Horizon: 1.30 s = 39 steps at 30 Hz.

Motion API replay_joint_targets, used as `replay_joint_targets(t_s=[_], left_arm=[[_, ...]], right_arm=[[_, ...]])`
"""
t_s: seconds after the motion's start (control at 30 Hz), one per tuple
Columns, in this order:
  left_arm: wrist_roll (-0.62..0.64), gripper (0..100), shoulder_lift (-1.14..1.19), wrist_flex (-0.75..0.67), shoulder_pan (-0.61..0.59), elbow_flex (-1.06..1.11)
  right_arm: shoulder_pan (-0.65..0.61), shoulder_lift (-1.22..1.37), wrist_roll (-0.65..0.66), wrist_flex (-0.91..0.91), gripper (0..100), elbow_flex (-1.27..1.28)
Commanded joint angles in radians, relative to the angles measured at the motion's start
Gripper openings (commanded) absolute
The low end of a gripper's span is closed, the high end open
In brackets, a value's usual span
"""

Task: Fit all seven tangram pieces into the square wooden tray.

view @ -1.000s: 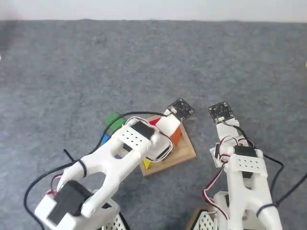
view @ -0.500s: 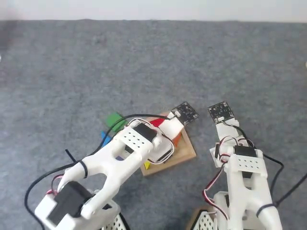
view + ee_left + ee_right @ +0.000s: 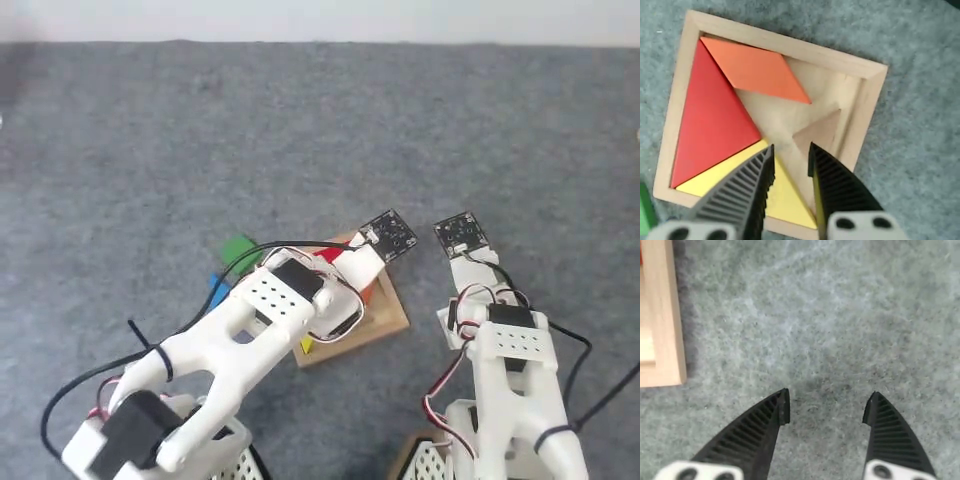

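left gripper over tray, fingers barely parted, empty; right gripper half open over carpet beside it. red triangle, orange piece, yellow triangle seated; green piece, blue piece outside. risk: lowering here, a finger clips the yellow triangle and unseats it

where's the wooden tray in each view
High view: wooden tray mid-table, partly under the left arm.
Left wrist view: all of it, beneath the left gripper.
Right wrist view: one rim strip, beside the right gripper.
Shared landmark: the red triangle inside it.
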Motion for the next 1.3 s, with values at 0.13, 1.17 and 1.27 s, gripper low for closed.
replay_joint_targets(t_s=[0.13,1.17,1.27], left_arm=[[-0.023,12,0.009,-0.012,0.008,-0.018],[0.175,12,0.008,-0.020,-0.089,-0.119],[0.229,12,-0.172,-0.005,-0.106,-0.124]], right_arm=[[-0.007,-0.019,0.003,-0.018,24.9,-0.003],[-0.007,-0.030,-0.020,0.012,25.2,-0.015],[-0.002,-0.030,-0.009,0.074,25.2,-0.063]])
